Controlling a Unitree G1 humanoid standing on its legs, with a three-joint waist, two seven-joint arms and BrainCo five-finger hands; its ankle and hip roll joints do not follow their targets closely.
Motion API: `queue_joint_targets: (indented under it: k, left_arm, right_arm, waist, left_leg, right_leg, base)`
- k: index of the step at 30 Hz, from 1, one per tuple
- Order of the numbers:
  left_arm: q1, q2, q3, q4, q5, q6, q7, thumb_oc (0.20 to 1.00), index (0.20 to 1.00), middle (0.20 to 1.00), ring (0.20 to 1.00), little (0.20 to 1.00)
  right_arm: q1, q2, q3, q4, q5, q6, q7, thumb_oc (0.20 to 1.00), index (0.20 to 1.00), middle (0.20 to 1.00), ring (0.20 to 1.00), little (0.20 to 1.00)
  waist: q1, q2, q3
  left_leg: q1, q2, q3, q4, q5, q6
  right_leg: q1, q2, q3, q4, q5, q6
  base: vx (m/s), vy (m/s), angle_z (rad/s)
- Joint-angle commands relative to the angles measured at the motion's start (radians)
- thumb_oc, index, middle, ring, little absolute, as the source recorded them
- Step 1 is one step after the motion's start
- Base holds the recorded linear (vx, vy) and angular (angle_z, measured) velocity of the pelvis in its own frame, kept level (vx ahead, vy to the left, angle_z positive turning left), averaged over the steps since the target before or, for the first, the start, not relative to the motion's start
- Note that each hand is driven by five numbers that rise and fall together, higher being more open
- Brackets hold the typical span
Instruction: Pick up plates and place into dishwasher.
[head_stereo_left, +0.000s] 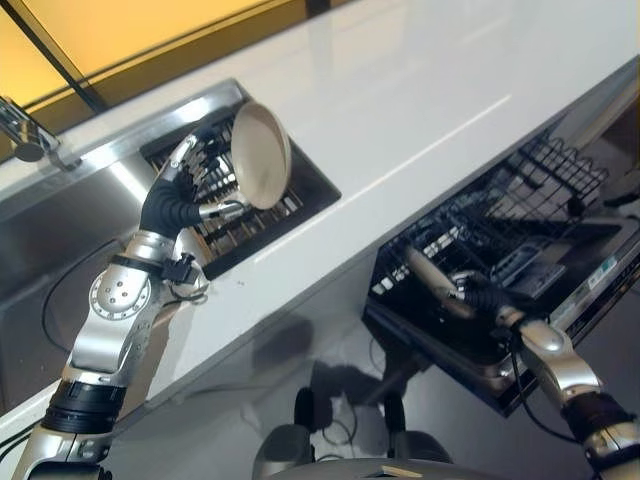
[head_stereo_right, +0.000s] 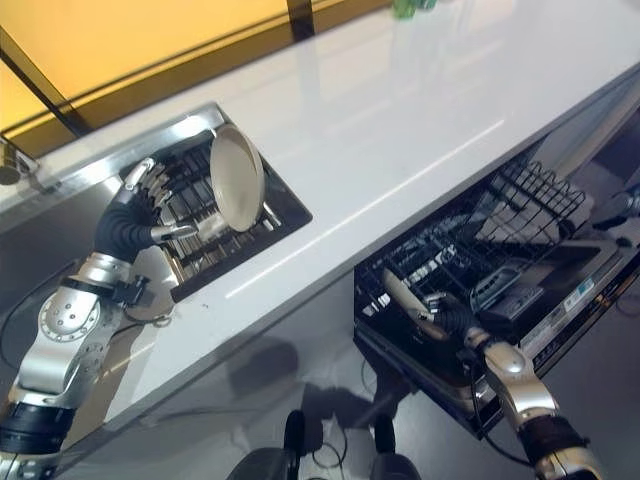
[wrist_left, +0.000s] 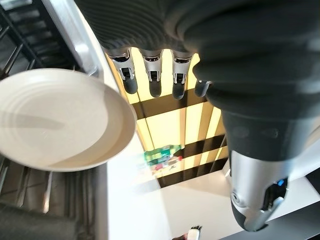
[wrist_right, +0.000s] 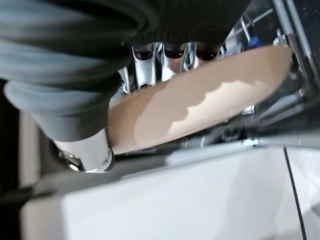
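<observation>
We judge it midway: right hand pinching a beige plate down in the dishwasher rack, not yet released, while left hand, fingers relaxed, reaches the cream plate upright in the sink rack.

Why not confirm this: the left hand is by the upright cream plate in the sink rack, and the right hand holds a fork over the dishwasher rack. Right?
One thing is wrong: the right hand holds a plate, not a fork, as the right wrist view shows. The left hand is indeed by the upright cream plate in the sink rack; the dishwasher rack is right too.
</observation>
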Motion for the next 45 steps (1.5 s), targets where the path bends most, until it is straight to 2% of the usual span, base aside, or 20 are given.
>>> queue_joint_targets:
  k: [1,5,10,11,12,13,14,21,27,32,36,38,41,43,45]
  left_arm:
    - [-0.103,0.033,-0.007,0.007,-0.021,-0.052,0.042,1.0,1.0,1.0,1.0,1.0]
    - [-0.097,0.034,0.013,-0.001,-0.024,-0.056,0.037,1.0,1.0,1.0,1.0,1.0]
    - [-0.053,0.019,0.044,-0.011,-0.026,-0.057,0.014,1.0,1.0,1.0,1.0,1.0]
    - [-0.034,0.013,0.056,-0.018,-0.028,-0.053,0.002,1.0,1.0,1.0,1.0,1.0]
    - [-0.022,0.004,0.063,-0.018,-0.02,-0.052,-0.006,1.0,1.0,1.0,1.0,1.0]
    - [-0.013,-0.004,0.068,-0.017,-0.014,-0.051,-0.013,1.0,1.0,1.0,1.0,1.0]
    - [-0.003,-0.009,0.075,-0.018,-0.012,-0.049,-0.019,1.0,1.0,1.0,1.0,1.0]
    - [0.109,-0.057,0.134,-0.026,0.013,-0.047,-0.068,1.0,1.0,1.0,1.0,1.0]
    - [0.188,-0.081,0.183,-0.038,0.045,-0.048,-0.088,1.0,1.0,1.0,1.0,1.0]
    - [0.253,-0.08,0.229,-0.035,0.232,-0.149,-0.047,1.0,1.0,1.0,1.0,1.0]
    - [0.272,-0.035,0.252,-0.036,0.252,-0.178,-0.02,1.0,1.0,1.0,1.0,1.0]
    - [0.288,-0.023,0.27,-0.029,0.254,-0.188,-0.004,1.0,1.0,1.0,1.0,1.0]
    - [0.332,-0.012,0.32,-0.031,0.333,-0.225,0.053,1.0,1.0,1.0,1.0,1.0]
    - [0.336,0.018,0.347,-0.029,0.443,-0.265,0.125,1.0,1.0,1.0,1.0,1.0]
    - [0.313,0.062,0.357,-0.005,0.499,-0.275,0.198,1.0,1.0,1.0,1.0,1.0]
  right_arm:
    - [-0.054,-0.028,0.041,0.07,-0.009,-0.011,-0.092,0.2,0.2,0.2,0.2,0.2]
    - [-0.047,-0.013,0.002,0.085,-0.01,-0.033,-0.145,0.2,0.2,0.2,0.2,0.2]
    - [0.014,-0.003,-0.055,0.04,-0.011,-0.046,-0.188,0.2,0.2,0.2,0.2,0.2]
    - [0.043,0.003,-0.087,0.02,-0.001,-0.056,-0.207,0.266,0.266,0.266,0.266,0.266]
    - [0.056,0.009,-0.11,0.005,-0.001,-0.055,-0.218,0.573,0.573,0.573,0.573,0.573]
    - [0.066,0.013,-0.131,-0.012,0.004,-0.051,-0.225,0.956,0.956,0.956,0.956,0.956]
    - [0.078,0.021,-0.153,-0.028,0.001,-0.054,-0.234,1.0,1.0,1.0,1.0,1.0]
    - [0.196,0.064,-0.28,-0.204,-0.075,-0.029,-0.262,1.0,1.0,1.0,1.0,1.0]
    - [0.265,0.109,-0.375,-0.425,-0.145,-0.003,-0.334,1.0,1.0,1.0,1.0,1.0]
    - [0.341,0.129,-0.447,-0.659,-0.198,-0.041,-0.338,1.0,1.0,1.0,1.0,1.0]
    - [0.377,0.114,-0.483,-0.766,-0.201,-0.066,-0.331,1.0,1.0,1.0,1.0,1.0]
    - [0.384,0.113,-0.486,-0.811,-0.196,-0.091,-0.312,1.0,1.0,1.0,1.0,1.0]
    - [0.38,0.125,-0.48,-0.851,-0.147,-0.148,-0.272,1.0,1.0,1.0,1.0,1.0]
    - [0.363,0.125,-0.465,-0.89,-0.129,-0.161,-0.271,1.0,1.0,1.0,1.0,1.0]
    - [0.339,0.106,-0.445,-0.914,-0.106,-0.175,-0.284,1.0,1.0,1.0,1.0,1.0]
  waist:
    - [0.006,-0.002,0.025]
    - [0.001,0.007,0.033]
    - [-0.007,0.003,0.01]
    - [-0.01,0.0,-0.004]
    - [-0.013,-0.003,-0.012]
    - [-0.015,-0.006,-0.018]
    - [-0.018,-0.008,-0.026]
    - [-0.033,-0.033,-0.097]
    - [-0.04,-0.059,-0.149]
    - [-0.064,-0.066,-0.183]
    - [-0.075,-0.072,-0.209]
    - [-0.066,-0.076,-0.219]
    - [-0.032,-0.078,-0.223]
    - [-0.02,-0.08,-0.225]
    - [-0.013,-0.084,-0.231]
  left_leg:
    - [-0.109,-0.051,-0.106,0.067,-0.027,0.038]
    - [-0.111,-0.053,-0.102,0.07,-0.027,0.042]
    - [-0.08,-0.055,-0.094,0.059,-0.031,0.042]
    - [-0.065,-0.055,-0.09,0.056,-0.033,0.043]
    - [-0.057,-0.055,-0.087,0.056,-0.036,0.043]
    - [-0.049,-0.056,-0.086,0.057,-0.039,0.044]
    - [-0.042,-0.057,-0.085,0.06,-0.044,0.046]
    - [0.013,-0.06,-0.073,0.09,-0.076,0.053]
    - [0.045,-0.063,-0.061,0.108,-0.098,0.061]
    - [0.075,-0.072,-0.028,0.119,-0.127,0.072]
    - [0.105,-0.073,0.004,0.097,-0.133,0.08]
    - [0.119,-0.068,0.032,0.092,-0.136,0.081]
    - [0.147,-0.05,0.092,0.08,-0.137,0.081]
    - [0.147,-0.049,0.096,0.079,-0.131,0.089]
    - [0.138,-0.048,0.087,0.082,-0.122,0.089]
  right_leg:
    - [-0.07,-0.037,-0.039,0.113,-0.072,0.018]
    - [-0.074,-0.038,-0.039,0.118,-0.068,0.013]
    - [-0.05,-0.036,-0.043,0.108,-0.068,0.013]
    - [-0.038,-0.034,-0.044,0.103,-0.068,0.013]
    - [-0.031,-0.033,-0.043,0.102,-0.069,0.013]
    - [-0.024,-0.032,-0.041,0.1,-0.069,0.013]
    - [-0.018,-0.031,-0.04,0.099,-0.069,0.013]
    - [0.035,-0.03,-0.029,0.093,-0.075,0.014]
    - [0.066,-0.036,-0.018,0.083,-0.069,0.022]
    - [0.084,-0.049,0.009,0.076,-0.065,0.036]
    - [0.09,-0.059,0.006,0.071,-0.058,0.051]
    - [0.089,-0.066,-0.047,0.09,-0.064,0.058]
    - [0.085,-0.089,-0.185,0.187,-0.084,0.072]
    - [0.063,-0.085,-0.201,0.259,-0.093,0.071]
    - [0.057,-0.069,-0.203,0.264,-0.11,0.055]
  base:
    - [-0.12,0.002,-0.01]
    - [-0.06,0.006,0.0]
    - [0.02,0.006,-0.01]
    - [0.06,0.012,0.02]
    - [0.06,0.017,0.03]
    - [0.06,0.023,0.0]
    - [0.06,0.029,-0.04]
    - [0.1,0.042,-0.06]
    - [0.04,0.072,-0.09]
    - [-0.01,0.165,-0.1]
    - [-0.04,0.146,-0.06]
    - [-0.08,0.054,-0.08]
    - [-0.13,-0.042,-0.61]
    - [-0.19,-0.116,-0.87]
    - [-0.15,-0.169,-0.37]
